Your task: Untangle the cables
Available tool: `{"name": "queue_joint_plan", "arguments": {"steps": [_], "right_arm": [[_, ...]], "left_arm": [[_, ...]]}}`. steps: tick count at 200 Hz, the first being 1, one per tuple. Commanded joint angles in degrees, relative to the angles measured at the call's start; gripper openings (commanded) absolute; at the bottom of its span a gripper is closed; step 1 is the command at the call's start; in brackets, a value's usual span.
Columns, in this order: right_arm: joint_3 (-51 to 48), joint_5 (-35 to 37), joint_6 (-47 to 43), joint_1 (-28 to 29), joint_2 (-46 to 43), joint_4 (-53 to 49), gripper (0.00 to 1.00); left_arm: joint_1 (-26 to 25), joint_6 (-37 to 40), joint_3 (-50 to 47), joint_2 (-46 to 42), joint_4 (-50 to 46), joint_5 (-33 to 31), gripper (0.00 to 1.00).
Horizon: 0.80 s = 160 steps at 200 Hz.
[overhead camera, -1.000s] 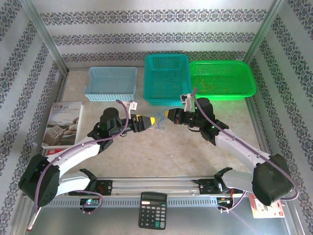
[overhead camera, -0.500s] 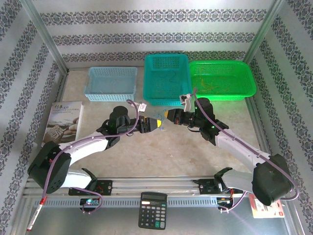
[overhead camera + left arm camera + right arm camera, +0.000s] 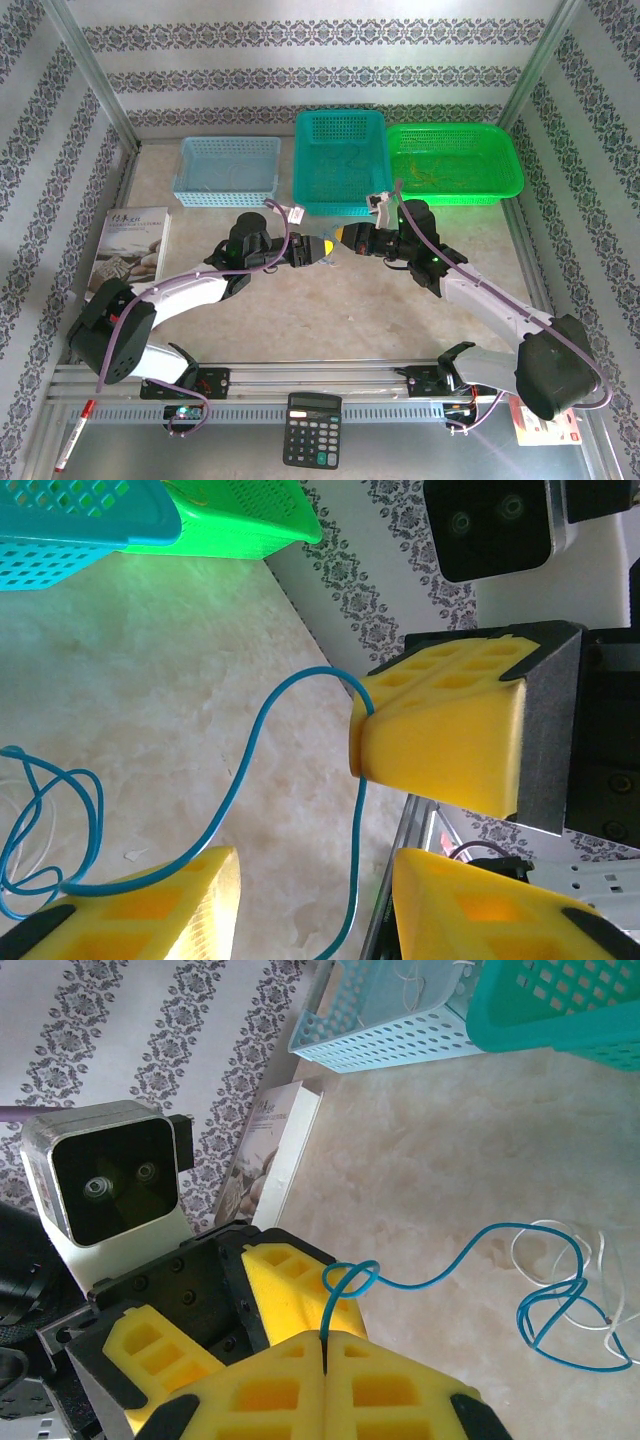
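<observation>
1. Grey-and-white patterned wallpaper is enclosing a pale, marble-looking worktop (image 3: pixel 330 320), which is smooth and faintly mottled.
2. The right pincer (image 3: pixel 325 1352) is pinching a thin blue strand between its closed yellow pads, which look like foam and are moulded with square hollows. The strand is curling into a small loop just above the seam.
3. The left pincer (image 3: pixel 320 920) is facing it tip to tip with its pads standing apart. The same blue strand is running down through the gap, and nothing is clamped there yet.
4. The cables (image 3: pixel 565 1295) are lying near the worktop's middle, toward its far edge, just beside the pincers. The blue wire is sitting in loose loops, with a finer white wire threading through them.
5. The step in hand is probably taking a second hold on the blue strand to draw it free of the white one. That is calling for the left pads to close squarely on a very thin, springy wire. A slow pull apart should follow, so the loops are not tightening into a knot.
6. Three perforated plastic baskets are lining the far edge: a light blue basket (image 3: pixel 225 190), a teal basket (image 3: pixel 340 205) and a green basket (image 3: pixel 450 195). A book (image 3: pixel 130 250) is lying by the left edge.
</observation>
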Motion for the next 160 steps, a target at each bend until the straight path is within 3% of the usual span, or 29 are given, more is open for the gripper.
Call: {"name": "queue_joint_plan", "arguments": {"steps": [1, 58, 113, 144, 160], "right_arm": [[2.02, -0.97, 0.88, 0.56, -0.31, 2.68, 0.0], [1.89, -0.53, 1.06, 0.62, 0.11, 3.01, 0.0], [1.98, -0.28, 1.2, 0.66, 0.37, 3.18, 0.0], [1.9, 0.0, 1.24, 0.51, 0.38, 3.32, 0.0], [1.52, 0.11, 1.07, -0.36, -0.13, 3.2, 0.19]], "left_arm": [[-0.91, 0.54, 0.64, 1.11, 4.72, 1.93, 0.4], [-1.2, -0.43, -0.54, 1.25, 6.89, 3.27, 0.39], [-1.59, -0.58, -0.67, 1.06, 7.07, 3.44, 0.19], [-1.7, -1.4, -0.42, 0.51, 7.7, 3.8, 0.0], [-1.62, -2.43, 0.07, -0.31, 8.28, 3.8, 0.0]]}}
